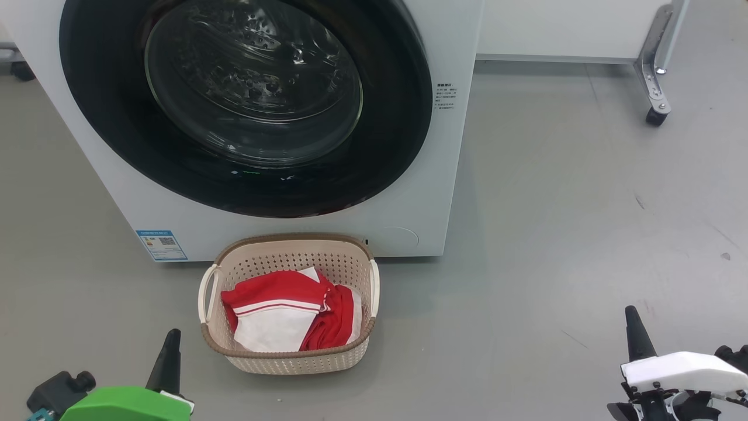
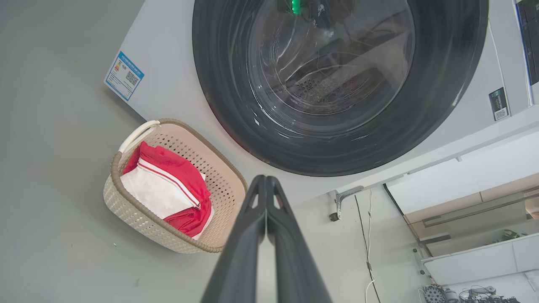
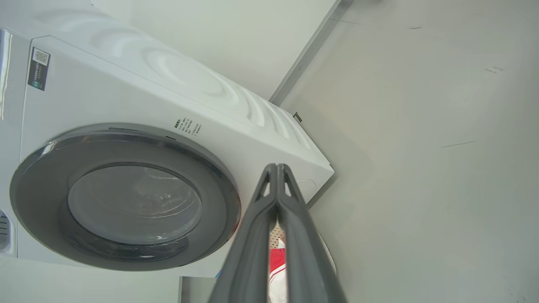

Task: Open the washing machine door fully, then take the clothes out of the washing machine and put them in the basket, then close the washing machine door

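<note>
Clothes point(image 1: 274, 289) in basket point(image 1: 292, 238), door point(image 1: 397, 117) closed, machine's side panel point(image 3: 189, 80) from right wrist

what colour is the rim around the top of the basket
Brown, with a woven look, on the cream basket; the head view shows it best.
</note>
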{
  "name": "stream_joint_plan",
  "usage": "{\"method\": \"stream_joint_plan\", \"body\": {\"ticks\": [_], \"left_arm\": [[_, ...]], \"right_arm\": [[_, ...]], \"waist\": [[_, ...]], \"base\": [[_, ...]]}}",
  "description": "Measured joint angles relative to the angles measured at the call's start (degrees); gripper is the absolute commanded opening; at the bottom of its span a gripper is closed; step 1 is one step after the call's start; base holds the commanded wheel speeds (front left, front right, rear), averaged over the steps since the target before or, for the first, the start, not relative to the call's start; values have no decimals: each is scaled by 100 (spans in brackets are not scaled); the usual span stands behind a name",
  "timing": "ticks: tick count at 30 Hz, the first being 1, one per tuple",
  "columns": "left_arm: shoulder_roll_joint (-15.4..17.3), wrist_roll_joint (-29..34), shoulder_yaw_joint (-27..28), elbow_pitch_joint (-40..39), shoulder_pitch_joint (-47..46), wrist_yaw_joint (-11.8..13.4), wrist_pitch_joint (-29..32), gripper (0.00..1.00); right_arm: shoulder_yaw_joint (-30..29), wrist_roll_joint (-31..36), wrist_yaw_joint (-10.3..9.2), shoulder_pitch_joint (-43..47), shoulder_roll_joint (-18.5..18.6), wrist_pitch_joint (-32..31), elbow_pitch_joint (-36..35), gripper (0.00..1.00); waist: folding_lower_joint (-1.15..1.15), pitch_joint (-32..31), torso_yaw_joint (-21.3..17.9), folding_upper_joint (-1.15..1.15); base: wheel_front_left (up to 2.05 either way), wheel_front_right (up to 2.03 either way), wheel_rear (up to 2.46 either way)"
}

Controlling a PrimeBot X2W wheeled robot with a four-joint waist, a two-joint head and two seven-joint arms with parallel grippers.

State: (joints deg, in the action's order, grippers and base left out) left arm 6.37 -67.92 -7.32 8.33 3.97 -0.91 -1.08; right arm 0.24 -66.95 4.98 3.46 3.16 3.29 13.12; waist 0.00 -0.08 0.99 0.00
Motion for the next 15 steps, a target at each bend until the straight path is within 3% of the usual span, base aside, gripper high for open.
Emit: {"method": "stream_joint_plan", "body": {"ticks": [15], "left_arm": [[-1,-1118,227,219,-225,-224,101,0]], "right_arm": [[-148,-1112,52,-236,51,-249,80,0]], "waist": [[0,12,-41,0]], "base": [[0,0,0]]}}
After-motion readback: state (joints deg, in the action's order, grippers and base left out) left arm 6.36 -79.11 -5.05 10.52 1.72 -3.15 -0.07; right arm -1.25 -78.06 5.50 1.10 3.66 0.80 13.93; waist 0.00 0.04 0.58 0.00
